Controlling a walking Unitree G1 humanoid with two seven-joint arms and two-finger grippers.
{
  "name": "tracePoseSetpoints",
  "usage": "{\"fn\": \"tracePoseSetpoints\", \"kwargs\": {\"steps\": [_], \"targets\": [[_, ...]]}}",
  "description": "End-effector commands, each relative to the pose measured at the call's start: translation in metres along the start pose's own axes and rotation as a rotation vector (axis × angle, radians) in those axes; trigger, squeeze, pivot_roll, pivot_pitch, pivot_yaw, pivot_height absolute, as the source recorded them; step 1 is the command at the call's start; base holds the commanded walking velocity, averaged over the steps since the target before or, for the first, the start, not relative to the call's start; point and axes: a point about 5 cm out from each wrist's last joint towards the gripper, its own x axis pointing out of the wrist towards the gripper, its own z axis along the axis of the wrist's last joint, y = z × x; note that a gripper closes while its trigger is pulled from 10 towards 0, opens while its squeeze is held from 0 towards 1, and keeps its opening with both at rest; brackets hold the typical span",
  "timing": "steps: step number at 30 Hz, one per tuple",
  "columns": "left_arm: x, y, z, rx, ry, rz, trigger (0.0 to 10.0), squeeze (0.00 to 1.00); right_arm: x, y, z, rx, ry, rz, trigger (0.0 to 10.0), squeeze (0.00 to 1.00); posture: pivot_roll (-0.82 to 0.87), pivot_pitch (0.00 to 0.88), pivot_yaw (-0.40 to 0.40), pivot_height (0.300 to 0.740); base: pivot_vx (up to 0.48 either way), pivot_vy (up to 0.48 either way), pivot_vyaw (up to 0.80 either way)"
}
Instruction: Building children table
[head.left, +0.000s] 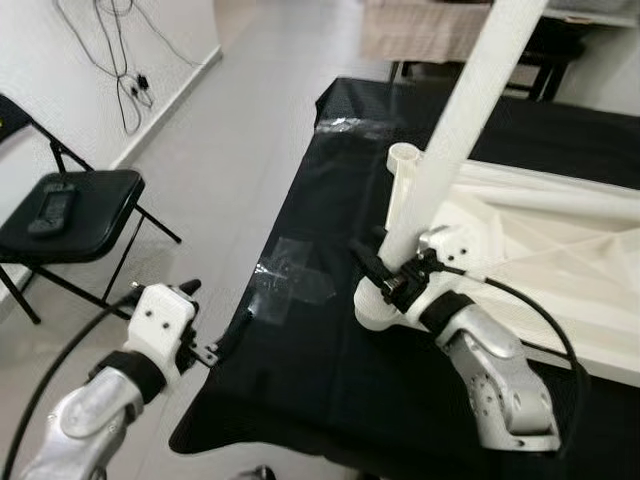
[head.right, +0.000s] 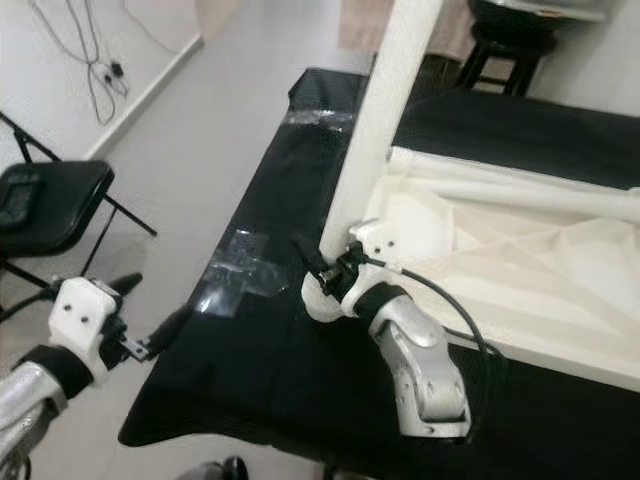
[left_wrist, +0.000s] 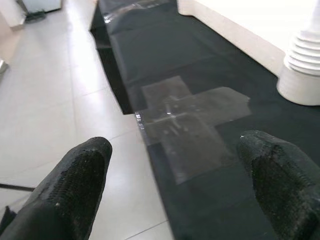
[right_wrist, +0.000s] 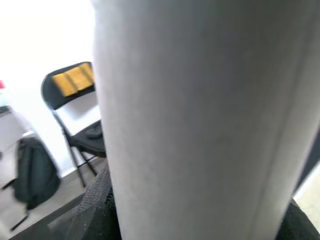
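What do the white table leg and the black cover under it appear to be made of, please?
The table leg, held by the right gripper, looks like matte white moulded plastic: smooth, uniform, with ribbed threads at its base. The black cover seems a thin fabric or sheet, patched with shiny clear tape.

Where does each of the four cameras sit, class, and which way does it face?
Left eye: head, looking down at the white leg held by the right tool; both arms show.
Right eye: beside it, same scene.
Left wrist: along the open left tool, facing the black cloth.
Right wrist: pressed against the leg.
The right wrist view shares a folding chair with the eyes.
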Motion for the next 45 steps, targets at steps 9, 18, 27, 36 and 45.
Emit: {"fn": "tracePoseSetpoints", "kwargs": {"steps": [9,18,27,36,45], "targets": [[-0.002,-0.008,-0.006,-0.008,0.034,-0.009,10.0,0.0,0.006,-0.01,-0.001,-0.012,-0.036,0.147,10.0,0.0,0.15,0.236,-0.018,0.74,0.0,0.0,0.0],[-0.005,-0.009,-0.005,-0.003,0.043,-0.02,10.0,0.0,0.0,-0.02,-0.003,-0.039,-0.014,0.374,10.0,0.0,0.16,0.261,-0.007,0.74,0.0,0.0,0.0],[-0.012,-0.015,-0.001,-0.007,0.054,-0.057,10.0,0.0,-0.003,-0.035,0.0,-0.061,0.045,0.562,10.0,0.0,0.18,0.288,-0.001,0.74,0.0,0.0,0.0],[-0.013,-0.023,0.0,-0.028,0.057,-0.101,10.0,0.0,-0.011,-0.035,0.015,0.009,-0.041,0.667,10.0,0.0,0.17,0.297,0.0,0.74,0.0,0.0,0.0],[-0.009,-0.02,-0.002,-0.017,0.069,-0.066,10.0,0.0,-0.006,-0.022,0.056,0.114,-0.332,0.669,10.0,0.0,0.16,0.285,-0.004,0.74,0.0,0.0,0.0]]}}
